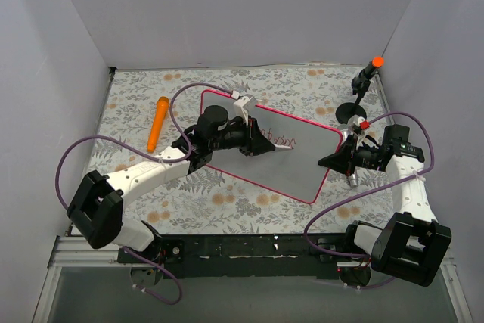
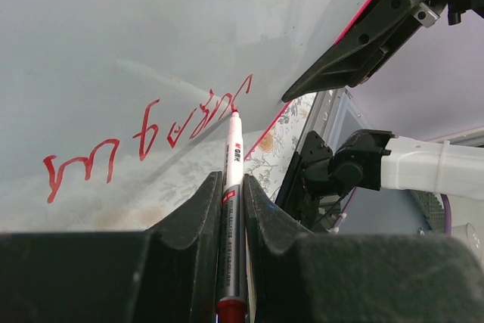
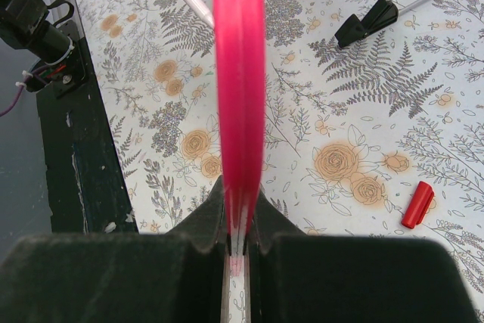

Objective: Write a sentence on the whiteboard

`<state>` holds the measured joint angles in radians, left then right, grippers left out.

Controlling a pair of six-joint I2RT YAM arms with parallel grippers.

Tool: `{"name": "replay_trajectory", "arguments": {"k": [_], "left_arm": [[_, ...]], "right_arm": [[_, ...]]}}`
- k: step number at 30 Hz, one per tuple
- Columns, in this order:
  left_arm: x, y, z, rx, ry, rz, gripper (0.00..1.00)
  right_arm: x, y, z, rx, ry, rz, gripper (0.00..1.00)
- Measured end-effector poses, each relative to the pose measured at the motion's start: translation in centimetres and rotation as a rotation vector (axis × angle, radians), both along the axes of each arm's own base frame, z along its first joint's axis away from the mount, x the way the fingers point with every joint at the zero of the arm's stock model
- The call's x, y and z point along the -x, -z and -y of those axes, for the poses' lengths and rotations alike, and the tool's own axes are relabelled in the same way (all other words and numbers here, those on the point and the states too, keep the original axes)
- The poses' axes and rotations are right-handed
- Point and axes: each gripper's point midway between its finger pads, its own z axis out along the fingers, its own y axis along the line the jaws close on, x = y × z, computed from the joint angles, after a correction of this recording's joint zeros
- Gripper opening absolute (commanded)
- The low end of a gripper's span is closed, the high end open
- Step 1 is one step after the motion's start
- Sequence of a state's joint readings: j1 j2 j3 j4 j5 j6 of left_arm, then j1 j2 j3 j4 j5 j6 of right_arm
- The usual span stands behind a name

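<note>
- Your left gripper (image 2: 233, 187) was clenched on the marker (image 2: 234, 158). The barrel ran straight out between the fingers, tip forward.
- The tip was touching the whiteboard (image 2: 151, 35), right at one end of the red sentence (image 2: 151, 138). Only one line of writing was on the board.
- The relation that matters: the board lay dead ahead of the left fingers, with the marker's long axis pointing into its face. My read is that the next stroke is a sideways slide with contact held, not a reach.
- Bare board stretched beyond the tip toward the right arm's side, along the board's long axis, so there was room to go on.
- Your right gripper (image 3: 239, 221) was clamped on the board's pink frame, seen edge-on, bracing it. The left arm was the one nearer the writing.
- A red cap (image 3: 417, 204) lay loose on the floral cloth (image 3: 340, 111), well apart from both grippers.
</note>
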<state>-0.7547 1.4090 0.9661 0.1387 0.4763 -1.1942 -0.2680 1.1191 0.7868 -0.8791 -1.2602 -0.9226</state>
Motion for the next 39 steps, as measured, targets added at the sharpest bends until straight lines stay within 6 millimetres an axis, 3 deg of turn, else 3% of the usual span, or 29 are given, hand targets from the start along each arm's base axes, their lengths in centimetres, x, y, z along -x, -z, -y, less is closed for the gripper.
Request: {"name": "replay_trajectory", "arguments": {"k": [28, 39], "left_arm": [[-0.3, -1.3, 0.5, 0.026, 0.008, 0.015, 0.00], [0.0, 0.1, 0.2, 0.003, 0.007, -0.015, 0.00]], "right_arm": [[0.0, 0.0, 0.0, 0.000, 0.000, 0.000, 0.01], [0.0, 0.0, 0.0, 0.000, 0.000, 0.000, 0.01]]}}
